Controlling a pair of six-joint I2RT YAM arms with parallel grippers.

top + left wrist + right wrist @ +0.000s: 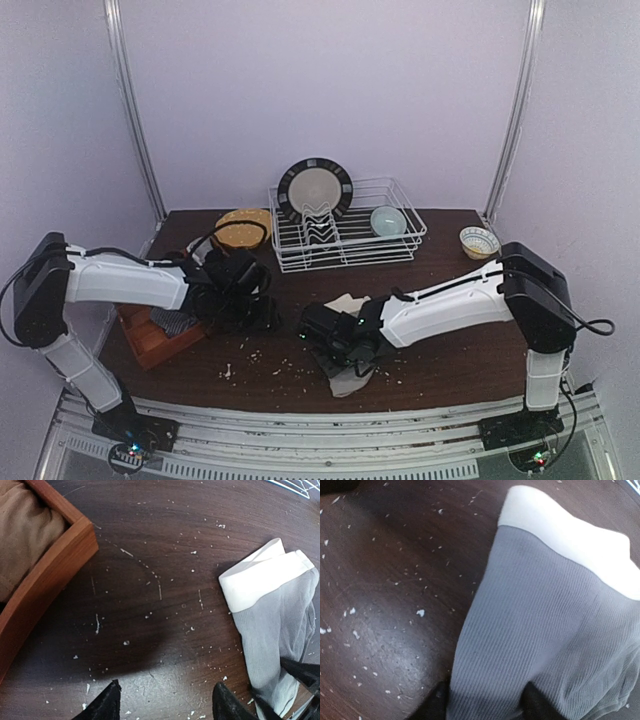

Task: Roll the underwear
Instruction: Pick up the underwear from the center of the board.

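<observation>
Grey ribbed underwear with a white waistband lies flat on the dark table, also seen as the grey underwear in the top view and the grey underwear in the left wrist view. My right gripper is open low over it, its fingertips straddling the cloth's near edge. My left gripper is open over bare table to the garment's left, nothing between its fingers. A wooden box holds tan underwear; the top view shows striped underwear in the box.
A white wire dish rack at the back holds a dark-rimmed plate and a pale blue bowl. A yellow bowl stands at the back left, a small patterned bowl at the back right. White crumbs dot the table.
</observation>
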